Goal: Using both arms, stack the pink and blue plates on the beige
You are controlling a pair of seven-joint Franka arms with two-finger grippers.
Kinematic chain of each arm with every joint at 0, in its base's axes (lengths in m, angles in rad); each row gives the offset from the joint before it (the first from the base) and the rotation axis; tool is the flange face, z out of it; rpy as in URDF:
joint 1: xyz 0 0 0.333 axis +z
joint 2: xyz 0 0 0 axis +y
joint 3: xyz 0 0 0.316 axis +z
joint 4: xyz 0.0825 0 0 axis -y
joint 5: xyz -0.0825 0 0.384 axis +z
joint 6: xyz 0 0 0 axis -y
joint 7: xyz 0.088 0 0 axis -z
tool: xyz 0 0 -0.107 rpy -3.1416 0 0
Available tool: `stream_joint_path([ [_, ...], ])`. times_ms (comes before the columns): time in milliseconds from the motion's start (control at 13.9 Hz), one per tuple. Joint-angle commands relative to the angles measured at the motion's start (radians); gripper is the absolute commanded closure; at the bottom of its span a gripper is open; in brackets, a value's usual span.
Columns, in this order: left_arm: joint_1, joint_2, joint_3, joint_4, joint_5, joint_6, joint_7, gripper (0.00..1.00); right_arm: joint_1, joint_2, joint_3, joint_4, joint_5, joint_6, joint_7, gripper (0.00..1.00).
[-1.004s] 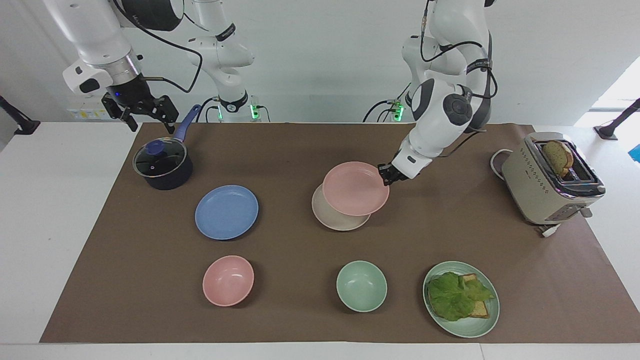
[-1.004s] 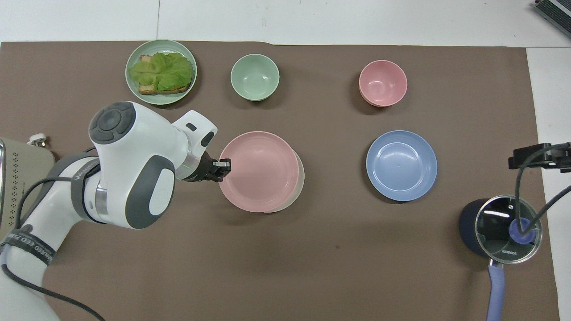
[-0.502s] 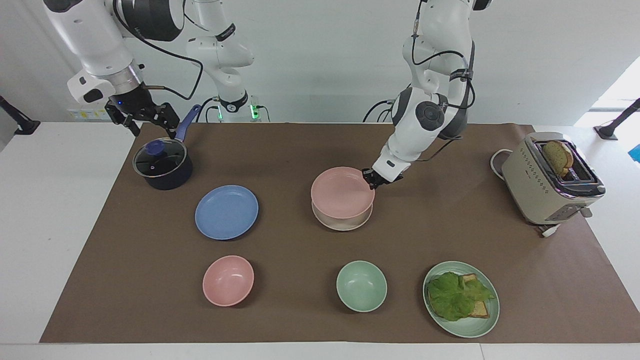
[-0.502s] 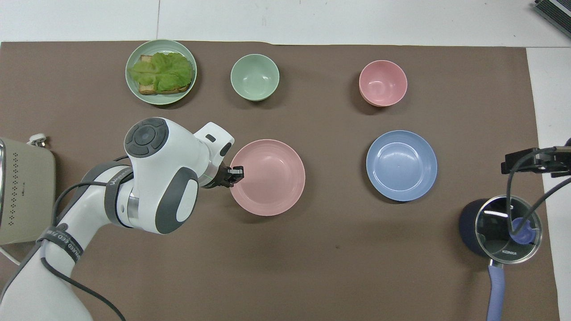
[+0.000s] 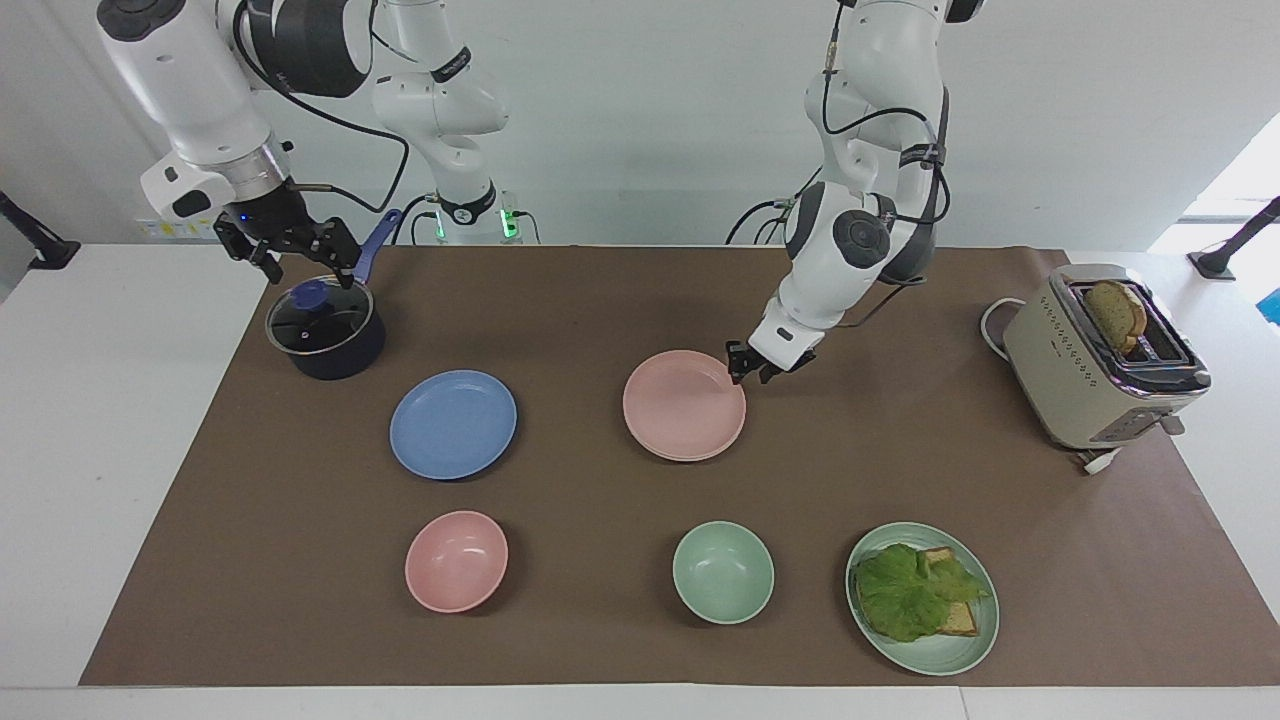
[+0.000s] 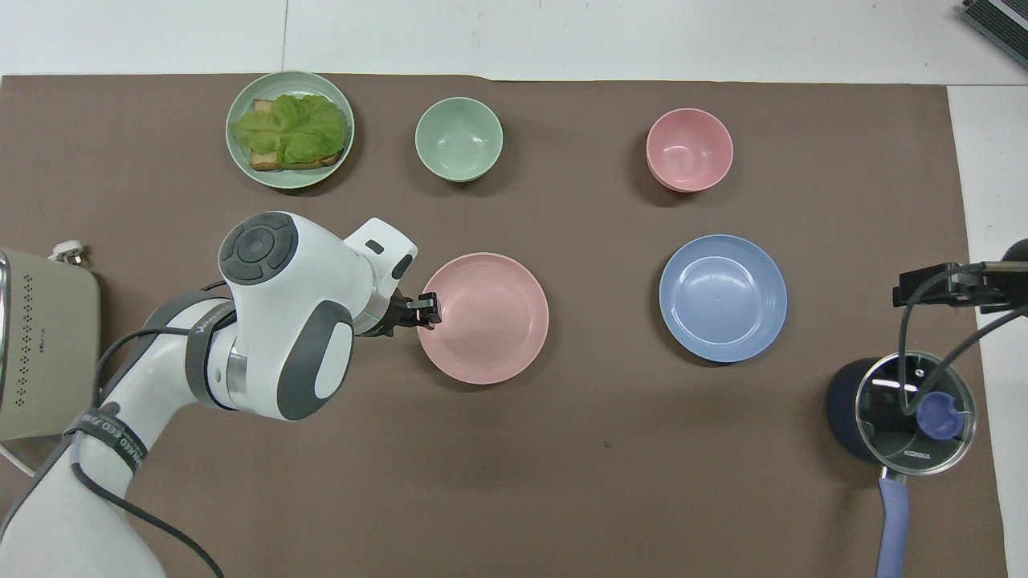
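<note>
The pink plate (image 5: 684, 402) (image 6: 483, 317) lies flat on the beige plate (image 5: 692, 459), which is hidden beneath it. My left gripper (image 5: 747, 363) (image 6: 429, 310) sits at the pink plate's rim on the side toward the left arm's end, with its fingers parted and nothing gripped. The blue plate (image 5: 453, 424) (image 6: 723, 297) lies alone on the mat, toward the right arm's end. My right gripper (image 5: 308, 268) hangs open and empty high up beside the lidded pot.
A dark lidded pot (image 5: 325, 328) stands near the right arm's base. A pink bowl (image 5: 456, 560), a green bowl (image 5: 722, 571) and a green plate with lettuce and bread (image 5: 922, 597) line the edge farthest from the robots. A toaster (image 5: 1100, 355) stands at the left arm's end.
The left gripper carried the pink plate over the beige one, lowered it flat onto it and opened. The right gripper drifted slightly beside the pot.
</note>
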Motion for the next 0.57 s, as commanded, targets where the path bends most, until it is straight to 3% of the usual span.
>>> stream_joint_path([
  [0,-0.001,-0.009,0.012,0.005,-0.011,0.002,0.008,0.00,-0.010,0.007,0.006,-0.070,0.023,0.086,-0.018,0.00],
  [215,0.074,-0.018,0.022,0.037,0.067,-0.029,0.013,0.00,0.003,0.063,0.007,-0.112,0.023,0.174,-0.019,0.00],
  [358,0.142,-0.019,0.023,0.111,0.165,-0.115,0.080,0.00,0.003,0.134,0.007,-0.114,0.031,0.244,-0.024,0.00],
  [502,0.235,-0.022,0.025,0.168,0.176,-0.196,0.172,0.00,0.004,0.174,0.009,-0.132,0.032,0.324,-0.047,0.00],
])
